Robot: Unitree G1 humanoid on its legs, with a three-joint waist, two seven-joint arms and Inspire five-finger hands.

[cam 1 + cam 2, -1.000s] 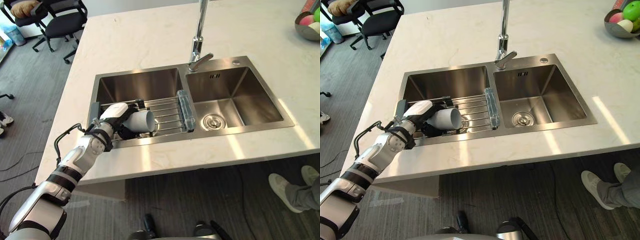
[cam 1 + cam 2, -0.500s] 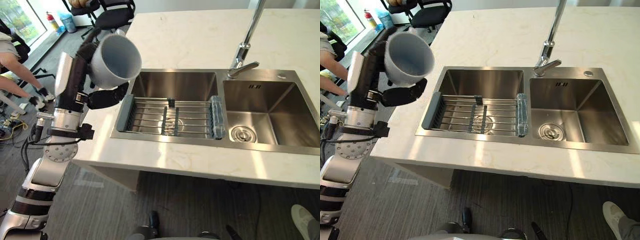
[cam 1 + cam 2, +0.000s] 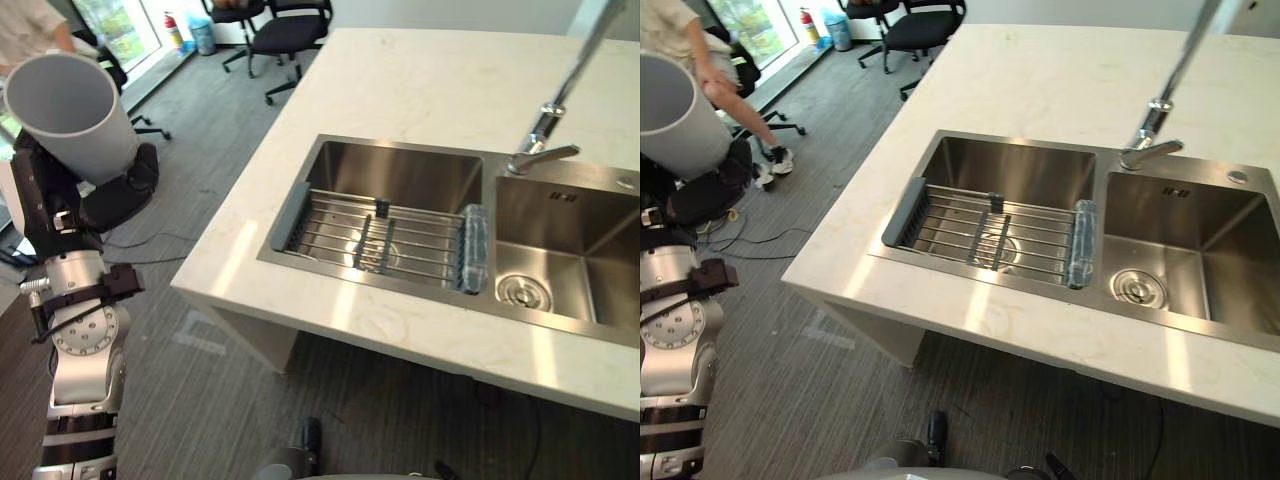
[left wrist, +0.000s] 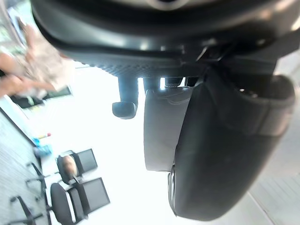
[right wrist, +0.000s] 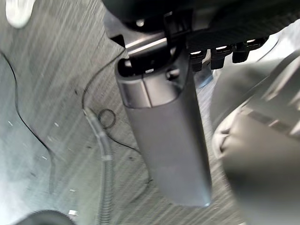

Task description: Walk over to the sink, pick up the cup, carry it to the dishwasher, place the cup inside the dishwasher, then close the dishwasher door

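Pale stone counter (image 3: 400, 80) with a double steel sink (image 3: 400, 172) set into it, seen from the head cameras. Grey carpeted floor (image 3: 200, 300) lies beyond the sink's left end.

Sink: a wire rack (image 3: 380, 235) spans its left basin. A faucet (image 3: 545, 140) rises behind the divider between the two basins. No cup rests in either basin.

Cup (image 3: 70, 110): pale grey, open mouth up and tilted toward the camera. It is held high, well to the left of the sink and clear of the counter edge, over the floor.

Left robot hand (image 3: 45, 200): its fingers are curled round the lower body of the cup, with the thumb (image 3: 125, 190) closed in below (a full wrap, not a fingertip pinch).

Right robot hand (image 5: 164, 140): it appears in its own wrist view above the floor, nowhere near the sink. It is fully open.

Background: office chairs (image 3: 290, 25) and a seated person (image 3: 700, 60) lie far beyond the sink's left end.

Progress, as a judgement: the walk to the sink and the pick-up look complete, since the cup is in the grip and away from the sink. The carry appears to be under way. Left to do are reaching the dishwasher, setting the cup inside it and closing its door.
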